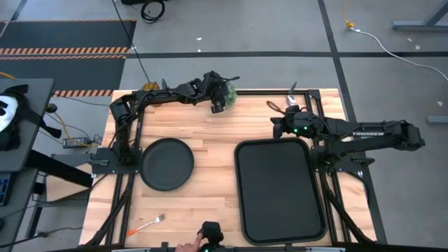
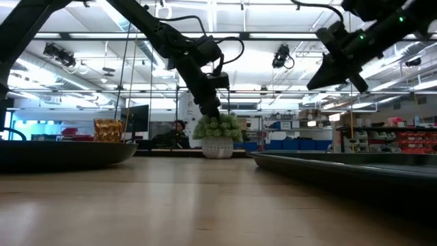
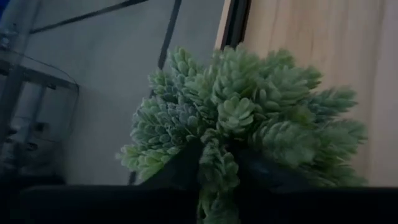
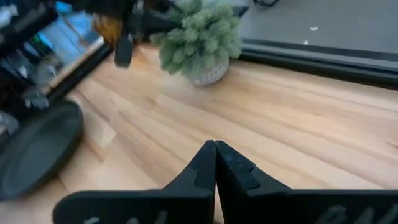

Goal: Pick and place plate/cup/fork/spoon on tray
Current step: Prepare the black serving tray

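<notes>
While the left gripper (image 1: 219, 106) sits right over the fuzzy plant (image 1: 228, 92), its jaws are slightly open tbh. Cup (image 2: 108, 130) is off beside it; light, slick, prob brittle, so pinch the rim gently.

Both arms are dark, near-black, built of slim tubular links joined by chunkier blocky joints. The right arm (image 1: 364, 134), at centre right of the high view, carries white lettering along its forearm link and small green lights near its wrist. The left arm (image 1: 164, 94), at upper left centre, has a thin black cable looping beside its wrist. The right tool (image 4: 215, 163) has two matte black wedge-shaped fingers tapering to a point from a broad black crossbar.
</notes>
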Tool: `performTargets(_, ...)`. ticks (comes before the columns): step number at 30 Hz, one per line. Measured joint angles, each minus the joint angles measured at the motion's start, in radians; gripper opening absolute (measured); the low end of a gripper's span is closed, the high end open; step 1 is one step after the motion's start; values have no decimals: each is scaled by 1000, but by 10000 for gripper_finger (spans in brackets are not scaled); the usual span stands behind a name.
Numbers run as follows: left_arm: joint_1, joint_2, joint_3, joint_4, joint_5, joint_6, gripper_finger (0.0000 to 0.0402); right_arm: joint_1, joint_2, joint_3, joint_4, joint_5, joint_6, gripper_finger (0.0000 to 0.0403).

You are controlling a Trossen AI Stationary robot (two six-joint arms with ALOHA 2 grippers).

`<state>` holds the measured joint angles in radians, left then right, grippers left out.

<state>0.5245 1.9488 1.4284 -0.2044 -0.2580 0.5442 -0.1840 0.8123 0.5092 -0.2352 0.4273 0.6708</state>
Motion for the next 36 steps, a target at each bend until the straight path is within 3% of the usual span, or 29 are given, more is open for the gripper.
performTargets(9, -4, -47, 1, -121, 11, -201, 236, 19, 167, 141, -98, -10, 52, 19)
performTargets(14, -20, -154, 1, -209, 9, -303, 279, 20, 224, 146, -67, -125, 174, 55)
performTargets(21, -52, -351, 1, -423, 21, -432, 271, 39, 373, 150, 104, -336, 187, 168)
performTargets(24, -58, -428, 1, -511, 50, -455, 259, 63, 476, 206, 70, -373, 258, 205)
performTargets(29, -49, -527, 0, -619, 128, -446, 241, 132, 667, 392, -48, -336, 313, 216)
performTargets(36, -44, -604, 0, -795, 132, -336, 222, 181, 948, 689, -253, -267, 432, 217)
